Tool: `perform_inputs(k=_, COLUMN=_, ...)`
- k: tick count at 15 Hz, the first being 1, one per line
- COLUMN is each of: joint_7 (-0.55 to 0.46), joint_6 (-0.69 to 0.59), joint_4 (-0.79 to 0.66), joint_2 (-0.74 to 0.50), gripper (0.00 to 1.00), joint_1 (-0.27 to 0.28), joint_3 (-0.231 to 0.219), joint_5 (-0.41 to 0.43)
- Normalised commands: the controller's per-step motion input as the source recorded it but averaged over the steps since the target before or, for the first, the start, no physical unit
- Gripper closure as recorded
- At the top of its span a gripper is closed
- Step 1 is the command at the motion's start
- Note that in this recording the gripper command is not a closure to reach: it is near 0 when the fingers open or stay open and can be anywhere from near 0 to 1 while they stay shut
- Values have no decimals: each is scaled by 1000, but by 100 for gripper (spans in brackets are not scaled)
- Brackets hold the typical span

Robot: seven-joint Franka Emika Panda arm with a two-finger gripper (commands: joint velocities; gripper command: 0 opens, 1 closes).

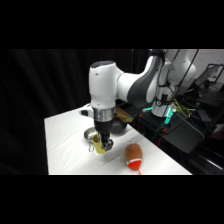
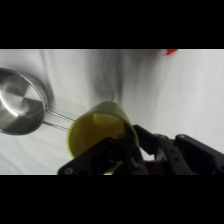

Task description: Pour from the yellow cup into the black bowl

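The yellow cup (image 1: pixel 99 148) is near the middle of the white table, under the arm's wrist. My gripper (image 1: pixel 104 143) comes down from above and is shut on it. In the wrist view the yellow cup (image 2: pixel 96 131) fills the lower middle, tilted with its open mouth toward the camera, and the gripper (image 2: pixel 118 151) holds its rim between the black fingers. The black bowl (image 1: pixel 119 127) is a dark round shape just behind and right of the gripper, partly hidden by it. It is out of the wrist view.
A shiny silver metal bowl (image 1: pixel 90 134) with a wire handle stands right beside the cup, and is the silver bowl (image 2: pixel 20 107) at the wrist view's left. An orange-and-red rounded object (image 1: pixel 133 155) lies near the table's front right edge. Dark equipment stands at the right.
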Motion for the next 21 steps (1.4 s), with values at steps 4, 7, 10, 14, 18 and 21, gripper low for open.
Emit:
perform_inputs(k=4, joint_7=-8, joint_6=68, joint_4=274, joint_2=314, gripper=19, joint_1=90, joint_3=3, joint_5=115)
perform_inputs(k=7, joint_7=-51, joint_6=9, joint_4=250, joint_2=228, gripper=19, joint_1=52, joint_3=6, joint_5=129)
perform_inputs(k=10, joint_7=4, joint_6=-27, joint_4=191, joint_2=115, gripper=21, joint_1=86, joint_3=-76, joint_5=41)
perform_inputs(k=14, joint_7=16, joint_6=-87, joint_4=106, joint_2=2, gripper=0, joint_1=95, joint_3=-75, joint_5=29)
perform_inputs(k=18, joint_7=88, joint_6=-173, joint_4=14, joint_2=-142, gripper=0, joint_1=154, joint_3=-108, joint_5=-37)
perform_inputs(k=21, joint_7=121, joint_6=-280, joint_4=-42, joint_2=-268, gripper=0, joint_1=161, joint_3=-93, joint_5=-83)
